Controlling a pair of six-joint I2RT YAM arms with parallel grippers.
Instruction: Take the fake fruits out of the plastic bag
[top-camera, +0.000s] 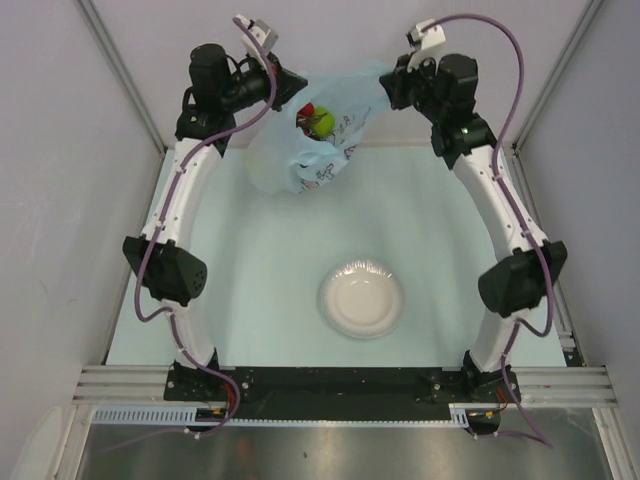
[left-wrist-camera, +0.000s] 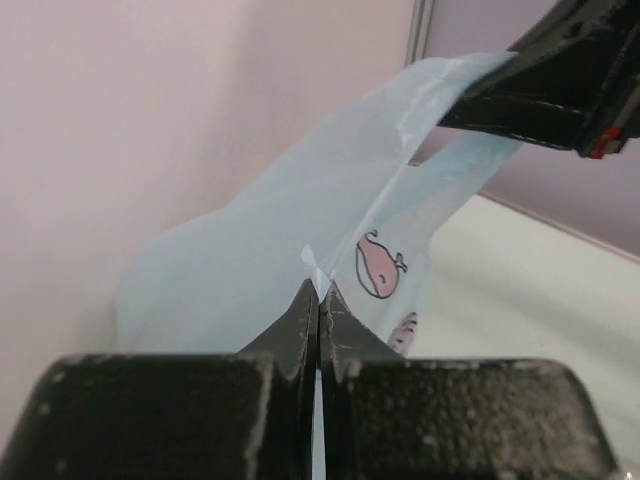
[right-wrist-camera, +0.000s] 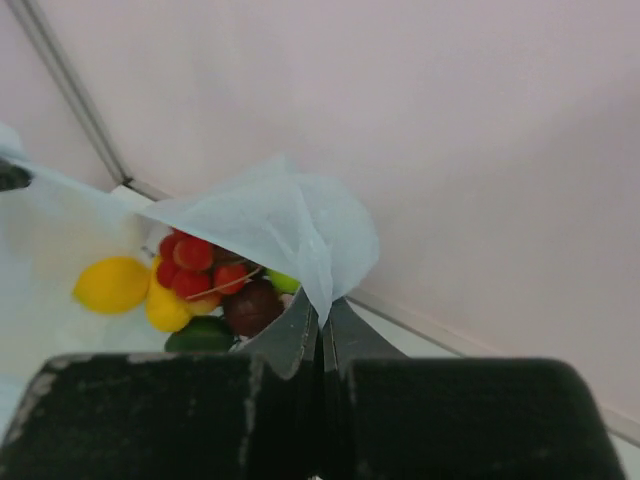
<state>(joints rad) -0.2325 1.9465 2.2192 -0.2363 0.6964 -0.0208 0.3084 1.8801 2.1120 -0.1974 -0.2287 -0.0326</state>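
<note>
From above, the plastic bag (top-camera: 300, 165) is strung at the far end of the table (top-camera: 260, 270) between the left gripper (top-camera: 284, 78) and the right gripper (top-camera: 392, 86), fake fruits (top-camera: 318, 120) peeking from its open mouth, the white plate (top-camera: 361, 298) well apart, nearer the bases. Left wrist: jaws pinched tight on a blue edge of the bag, a pink whale drawing (left-wrist-camera: 378, 268) just beyond the tips. Right wrist: jaws clenched on the bag's other edge, and down inside sit the lemon (right-wrist-camera: 112, 284), red grapes (right-wrist-camera: 195, 262), dark maroon fruit (right-wrist-camera: 252, 307) and avocado (right-wrist-camera: 200, 335)
</note>
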